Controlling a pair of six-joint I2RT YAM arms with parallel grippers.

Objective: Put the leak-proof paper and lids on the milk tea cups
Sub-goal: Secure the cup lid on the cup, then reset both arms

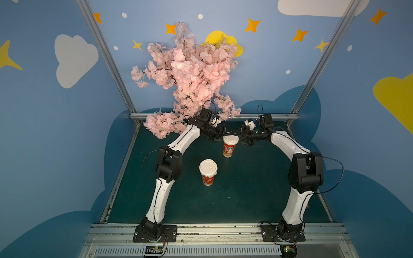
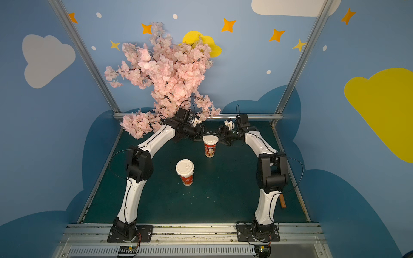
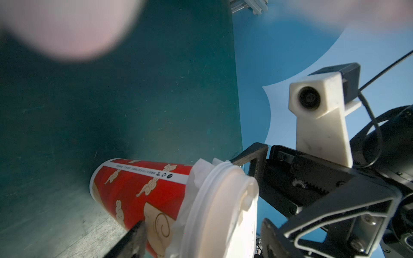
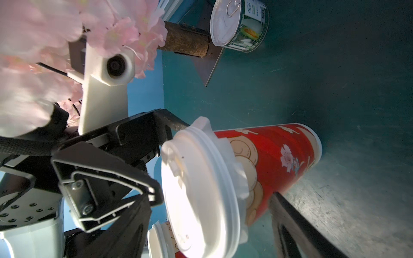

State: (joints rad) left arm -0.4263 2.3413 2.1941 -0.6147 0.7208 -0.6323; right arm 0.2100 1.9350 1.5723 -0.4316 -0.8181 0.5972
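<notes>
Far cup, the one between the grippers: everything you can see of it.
The far cup is a tall tapered paper cup, red-orange cartoon print, standing upright on the green table. A white plastic lid caps it, with crinkled leak-proof paper sticking out beneath the rim. The left gripper and right gripper flank the lid, open; contact unclear.

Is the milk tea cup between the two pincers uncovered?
No, a white domed lid sits on the milk tea cup, with crinkled leak-proof paper poking out under its rim.

Both arms reach forward — left hand (image 1: 220,135) and right hand (image 1: 242,138) face each other; jaws spread.
</notes>
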